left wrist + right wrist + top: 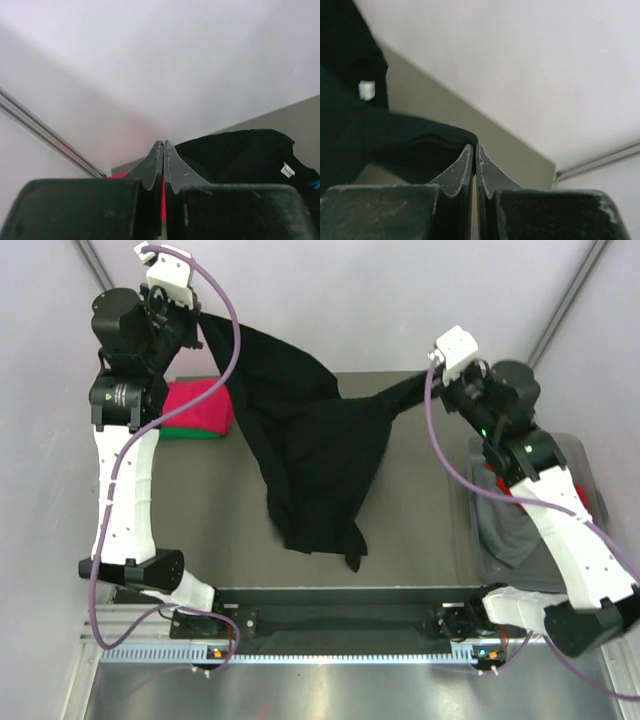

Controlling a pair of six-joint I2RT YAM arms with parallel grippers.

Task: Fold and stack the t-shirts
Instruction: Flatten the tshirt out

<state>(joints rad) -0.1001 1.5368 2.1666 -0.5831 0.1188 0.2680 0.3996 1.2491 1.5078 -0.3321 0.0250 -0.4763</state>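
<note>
Black tee hangs stretched between the left tool and the right tool, both raised over the table. Each tool is clamped on a corner of the cloth. The tee's lower end droops toward the table's near side. A pink-red tee lies folded on a green tee at the far left. The bin on the right holds a grey tee and a red tee.

Left wrist: the fingers are pressed together. The black tee, with its white tag, lies just to their right.

Right wrist: the fingers are pinched tight, with black cloth meeting their tips. The tag is at the left.
</note>
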